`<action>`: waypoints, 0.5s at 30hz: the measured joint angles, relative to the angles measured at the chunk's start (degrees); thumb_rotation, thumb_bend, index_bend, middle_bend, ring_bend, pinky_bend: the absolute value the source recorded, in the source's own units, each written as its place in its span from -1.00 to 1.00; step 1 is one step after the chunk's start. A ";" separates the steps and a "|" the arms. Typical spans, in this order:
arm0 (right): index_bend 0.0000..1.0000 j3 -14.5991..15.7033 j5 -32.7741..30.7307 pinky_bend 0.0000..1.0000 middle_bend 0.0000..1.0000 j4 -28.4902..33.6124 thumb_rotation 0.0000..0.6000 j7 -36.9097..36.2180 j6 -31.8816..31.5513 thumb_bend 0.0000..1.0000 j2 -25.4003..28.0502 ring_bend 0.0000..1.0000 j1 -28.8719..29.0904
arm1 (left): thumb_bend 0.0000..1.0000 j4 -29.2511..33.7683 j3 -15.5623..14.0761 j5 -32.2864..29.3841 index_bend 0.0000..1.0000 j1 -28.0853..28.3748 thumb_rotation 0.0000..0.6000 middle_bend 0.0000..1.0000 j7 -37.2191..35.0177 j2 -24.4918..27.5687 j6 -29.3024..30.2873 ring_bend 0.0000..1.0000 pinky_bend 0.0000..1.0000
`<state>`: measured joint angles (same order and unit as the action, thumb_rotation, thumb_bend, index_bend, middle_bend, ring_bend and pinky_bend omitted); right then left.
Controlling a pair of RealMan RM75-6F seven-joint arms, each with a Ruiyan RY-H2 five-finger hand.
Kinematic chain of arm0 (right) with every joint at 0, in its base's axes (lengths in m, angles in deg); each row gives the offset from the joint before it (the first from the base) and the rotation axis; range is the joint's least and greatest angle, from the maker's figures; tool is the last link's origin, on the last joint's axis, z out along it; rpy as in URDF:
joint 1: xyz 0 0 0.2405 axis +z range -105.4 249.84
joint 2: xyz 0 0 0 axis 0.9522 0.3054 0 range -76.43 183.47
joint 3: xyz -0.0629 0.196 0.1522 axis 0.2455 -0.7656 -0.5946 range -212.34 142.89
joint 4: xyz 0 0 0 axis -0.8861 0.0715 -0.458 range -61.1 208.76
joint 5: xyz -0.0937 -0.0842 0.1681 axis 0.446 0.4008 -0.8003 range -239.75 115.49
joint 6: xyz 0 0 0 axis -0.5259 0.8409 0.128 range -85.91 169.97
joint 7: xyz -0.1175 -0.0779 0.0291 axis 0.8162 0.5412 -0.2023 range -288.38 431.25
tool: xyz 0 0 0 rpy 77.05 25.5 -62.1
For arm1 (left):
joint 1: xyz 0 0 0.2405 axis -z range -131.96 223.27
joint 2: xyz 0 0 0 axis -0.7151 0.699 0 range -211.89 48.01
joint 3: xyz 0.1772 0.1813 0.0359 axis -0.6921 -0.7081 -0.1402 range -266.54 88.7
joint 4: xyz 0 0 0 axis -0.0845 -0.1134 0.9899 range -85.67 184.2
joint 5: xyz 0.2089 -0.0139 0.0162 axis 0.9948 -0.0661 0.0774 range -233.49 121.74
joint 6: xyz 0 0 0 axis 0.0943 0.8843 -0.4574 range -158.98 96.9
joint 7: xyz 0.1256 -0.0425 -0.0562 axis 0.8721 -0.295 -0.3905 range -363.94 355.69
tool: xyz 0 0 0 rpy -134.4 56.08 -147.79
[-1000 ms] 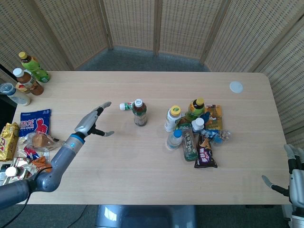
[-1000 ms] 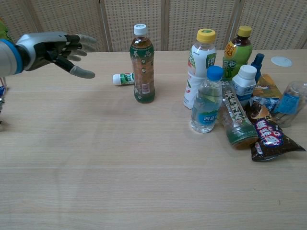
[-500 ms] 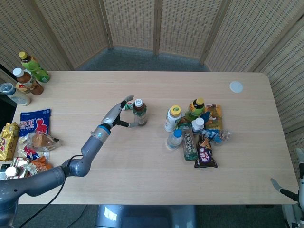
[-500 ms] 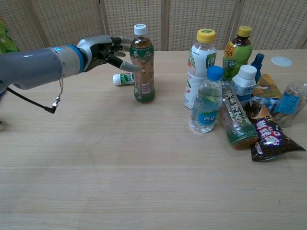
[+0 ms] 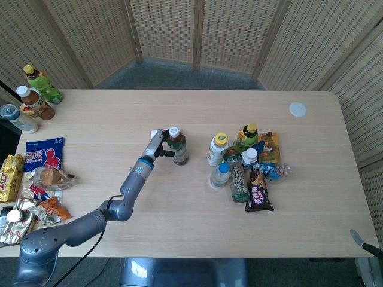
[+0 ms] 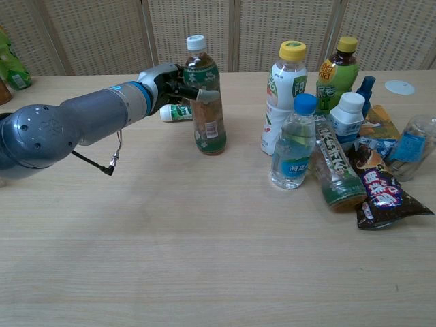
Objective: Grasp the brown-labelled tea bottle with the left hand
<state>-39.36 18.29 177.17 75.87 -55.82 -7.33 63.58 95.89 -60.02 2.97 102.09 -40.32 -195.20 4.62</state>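
The brown-labelled tea bottle, white-capped, stands left of the table's middle and leans with its top toward the left. My left hand reaches in from the left and grips its upper part, the thumb lying across the front and the other fingers behind the neck. Of my right hand only a fingertip shows at the bottom right corner of the head view, far from the bottles.
A small white-and-green bottle lies just behind my left hand. To the right is a cluster: a yellow-capped white bottle, a water bottle, a snack pack. Snacks and bottles line the left edge.
My left hand has travelled right to the tea bottle and wrapped around its upper part. The bottle has shifted slightly right and now leans. My right hand has moved almost out of view.
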 measured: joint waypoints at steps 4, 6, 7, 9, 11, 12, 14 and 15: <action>-1.00 -0.01 0.26 -1.00 -1.00 -0.16 0.75 -0.30 0.10 -0.70 -0.08 -1.00 -0.06 | -0.20 0.86 0.57 1.42 0.28 -0.74 1.00 0.36 -2.37 0.40 1.99 0.21 -0.11; -1.00 -0.04 0.37 -1.00 -1.00 -0.39 0.74 -0.48 0.39 -0.71 -0.27 -1.00 0.06 | -0.21 3.03 0.60 2.28 0.28 -1.68 1.00 0.36 -2.92 1.75 3.12 0.21 -0.11; -1.00 -0.05 0.40 -1.00 -1.00 -0.50 0.75 -0.54 0.57 -0.71 -0.36 -1.00 0.13 | -0.21 4.28 0.56 2.70 0.28 -2.19 1.00 0.36 -3.09 2.55 3.70 0.21 -0.11; -1.00 -0.12 0.50 -1.00 -1.00 -0.80 0.74 -0.66 1.06 -0.70 -0.63 -1.00 0.41 | -0.22 7.92 0.41 3.75 0.27 -3.61 1.00 0.35 -3.35 4.89 5.17 0.21 -0.11; -1.00 -0.19 0.62 -1.00 -1.00 -1.01 0.75 -0.76 1.52 -0.70 -0.88 -1.00 0.72 | -0.22 12.46 0.26 4.73 0.27 -5.30 1.00 0.35 -3.38 7.83 6.80 0.21 -0.11; -1.00 -0.25 0.70 -1.00 -1.00 -1.14 0.75 -0.80 1.86 -0.70 -1.06 -1.00 0.95 | -0.22 14.65 0.21 5.07 0.27 -6.08 1.00 0.35 -3.31 9.25 7.47 0.21 -0.11; -1.00 -0.35 0.83 -1.00 -1.00 -1.36 0.75 -0.85 2.38 -0.70 -1.34 -1.00 1.35 | -0.23 20.18 0.16 5.64 0.27 -7.99 1.00 0.35 -2.89 12.96 8.97 0.21 -0.11; -1.00 -0.43 0.95 -1.00 -1.00 -1.53 0.75 -0.92 2.71 -0.70 -1.58 -1.00 1.63 | -0.23 22.70 0.19 5.78 0.27 -8.84 1.00 0.34 -2.63 14.69 9.56 0.21 -0.11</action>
<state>-39.79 19.25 175.63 74.94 -53.11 -8.90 65.21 118.59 -59.83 8.75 93.25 -42.95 -180.51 14.18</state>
